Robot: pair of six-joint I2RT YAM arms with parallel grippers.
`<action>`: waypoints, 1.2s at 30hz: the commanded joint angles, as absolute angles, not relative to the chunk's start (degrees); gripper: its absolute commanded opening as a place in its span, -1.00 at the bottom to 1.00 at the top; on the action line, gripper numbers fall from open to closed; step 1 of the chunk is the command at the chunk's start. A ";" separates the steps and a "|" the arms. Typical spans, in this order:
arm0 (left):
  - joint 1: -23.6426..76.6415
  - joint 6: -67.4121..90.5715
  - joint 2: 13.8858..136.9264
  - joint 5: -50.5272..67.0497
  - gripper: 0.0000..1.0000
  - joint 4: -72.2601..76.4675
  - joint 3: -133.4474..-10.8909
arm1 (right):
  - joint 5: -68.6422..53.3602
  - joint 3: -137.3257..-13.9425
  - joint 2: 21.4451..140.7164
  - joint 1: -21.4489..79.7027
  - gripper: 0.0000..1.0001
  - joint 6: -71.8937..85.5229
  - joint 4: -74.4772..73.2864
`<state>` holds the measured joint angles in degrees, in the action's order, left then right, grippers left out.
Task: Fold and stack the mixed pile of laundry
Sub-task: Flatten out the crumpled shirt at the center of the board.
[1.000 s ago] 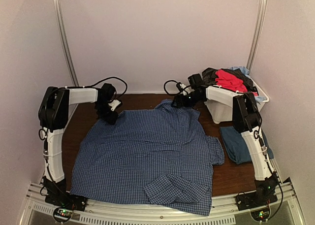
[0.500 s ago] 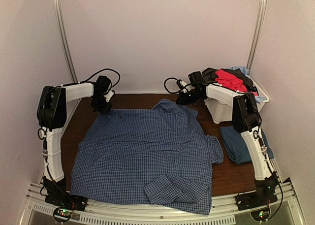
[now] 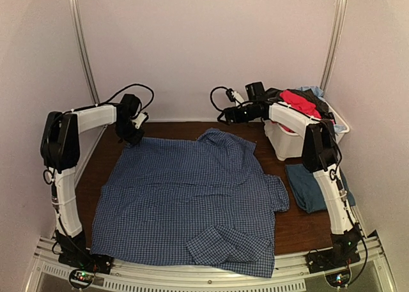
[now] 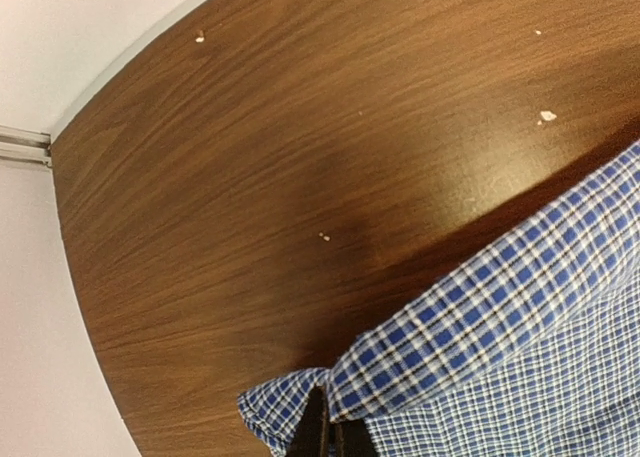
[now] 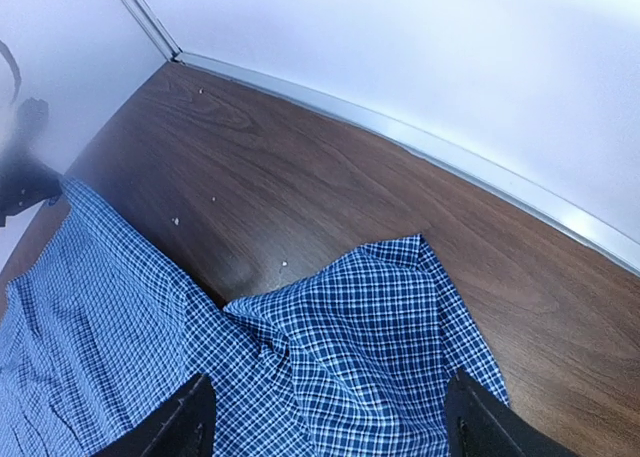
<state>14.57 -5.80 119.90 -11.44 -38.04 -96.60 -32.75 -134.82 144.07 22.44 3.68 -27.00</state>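
Note:
The blue-and-white checked shirt (image 3: 192, 196) lies spread over the brown table (image 3: 172, 129), one sleeve folded in near the front. My left gripper (image 3: 130, 137) is shut on the shirt's far-left corner; the left wrist view shows the closed fingers (image 4: 318, 439) pinching the checked hem (image 4: 480, 327) just above the wood. My right gripper (image 3: 225, 117) is open and empty, hovering above the shirt's collar (image 5: 390, 317). Its two fingertips (image 5: 190, 422) stand wide apart. The other clothes, red (image 3: 299, 103), black and light blue, are heaped in the white bin (image 3: 300, 145) at the back right.
A folded dark-blue garment (image 3: 310, 186) lies at the right edge, in front of the bin. White walls close in the back and sides. Bare wood (image 4: 250, 177) shows behind the shirt's far edge. Crumbs dot the wood.
My left gripper has moved back and left, drawing the shirt's far-left corner out. My right gripper has lifted up and back from the collar.

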 commanded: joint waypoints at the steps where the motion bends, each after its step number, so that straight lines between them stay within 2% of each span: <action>1: 14.85 -5.20 117.13 -9.53 -1.00 -36.45 -95.56 | -32.85 -136.00 149.08 24.20 0.58 1.00 -26.76; 6: 14.94 -4.94 117.01 -8.39 -1.00 -36.47 -95.21 | -30.90 -137.68 151.82 24.99 0.63 0.74 -25.94; 8: 15.02 -4.71 116.98 -7.98 -1.00 -36.40 -94.95 | -29.86 -139.26 153.01 25.08 0.55 -0.78 -26.82; 9: 15.05 -4.54 116.98 -7.93 -1.00 -36.39 -94.86 | -29.74 -139.71 153.41 25.09 0.37 -1.16 -27.03; 10: 15.11 -4.35 117.06 -7.79 -1.00 -36.39 -94.76 | -29.35 -140.10 153.52 25.09 0.08 -1.36 -27.14; 13: 15.12 -3.87 117.03 -8.28 -1.00 -36.30 -94.53 | -28.80 -140.17 152.30 25.11 -0.92 -1.32 -27.31; 14: 15.12 -3.60 116.87 -8.77 -1.00 -36.38 -94.38 | -28.87 -140.00 151.09 25.16 -1.00 -1.24 -27.56; 17: 15.12 -2.06 115.24 -10.54 -1.00 -36.07 -93.51 | -29.73 -137.06 144.81 25.77 -1.00 -1.56 -27.36; 22: 15.51 -0.18 107.28 -10.49 -1.00 -33.03 -86.56 | -32.79 -122.08 128.78 28.43 -1.00 -3.73 -24.26; 27: 16.62 -0.18 101.16 -12.61 -1.00 -35.59 -78.70 | -33.06 -99.13 114.98 33.64 -1.00 -3.82 -21.62; 32: 19.01 -0.18 95.91 -17.46 -1.00 -41.06 -70.82 | -30.35 -68.96 101.15 41.69 -1.00 0.69 -13.92; 36: 20.66 -0.85 93.53 -18.13 -1.00 -44.65 -66.22 | -33.75 -54.43 95.33 44.74 -0.57 5.57 -13.94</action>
<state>19.31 -0.84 96.12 -15.51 -39.97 -69.28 -32.18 -64.86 98.54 44.03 0.23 -14.04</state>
